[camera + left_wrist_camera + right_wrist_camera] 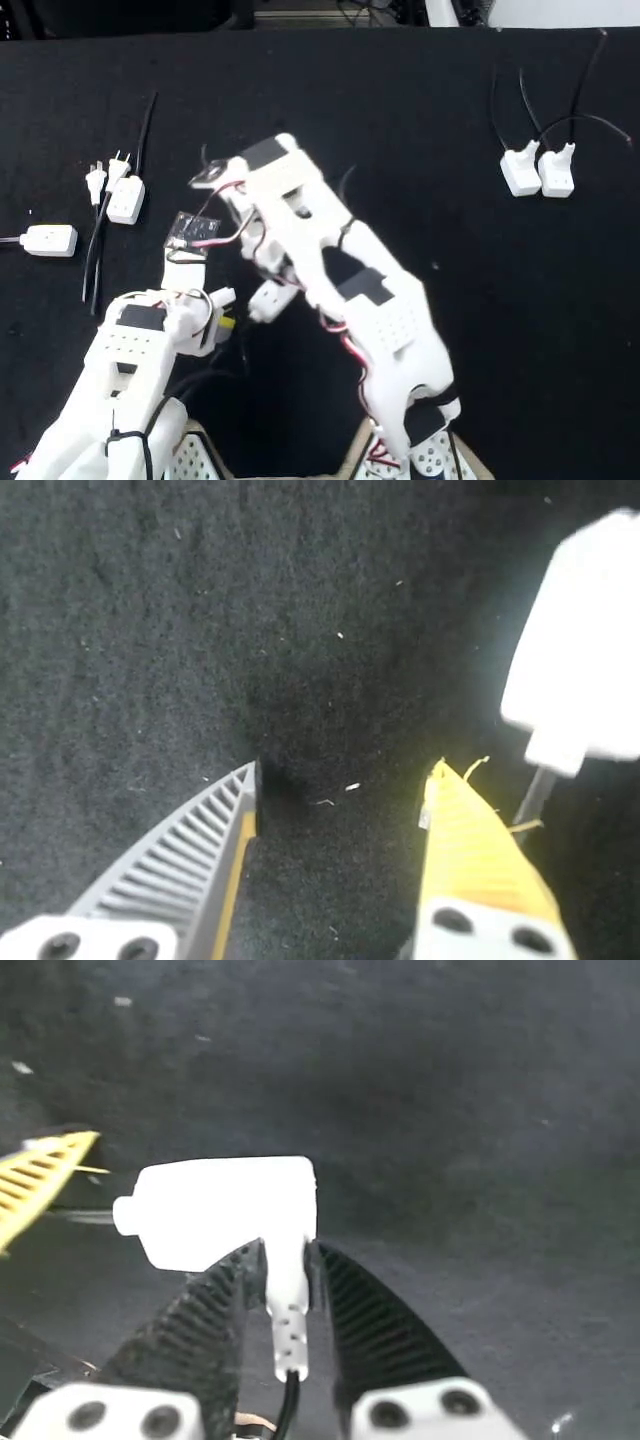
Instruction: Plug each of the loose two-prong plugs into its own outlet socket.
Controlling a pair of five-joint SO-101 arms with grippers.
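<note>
In the high view the right gripper [268, 282] is near the middle of the black desk [420, 110], in front of the left arm. Its jaws are closed on a white plug [270, 300] with a black cable. In the right wrist view we see that the two dark fingers [215, 1310] of this gripper [285, 1255] pinch this plug at one end of a white block [225, 1210]. The wide body lies crosswise beyond the fingertips. This block is a socket.

The left gripper [222, 308] is just beside the block. In the left wrist view its jaws stand apart around bare desk; the gripper [345, 775] holds nothing, and the white block [585, 660] is beside its yellow finger [465, 840].

Far on the left side of the desk lie two loose plugs [97, 181], close together with their prongs pointing away from the arms. A white socket [126, 199] is just beside them, and a second socket [50, 240] is near the left edge. Far on the right side, well apart from both arms, two white units [538, 170] stand side by side, each with a black cable.
</note>
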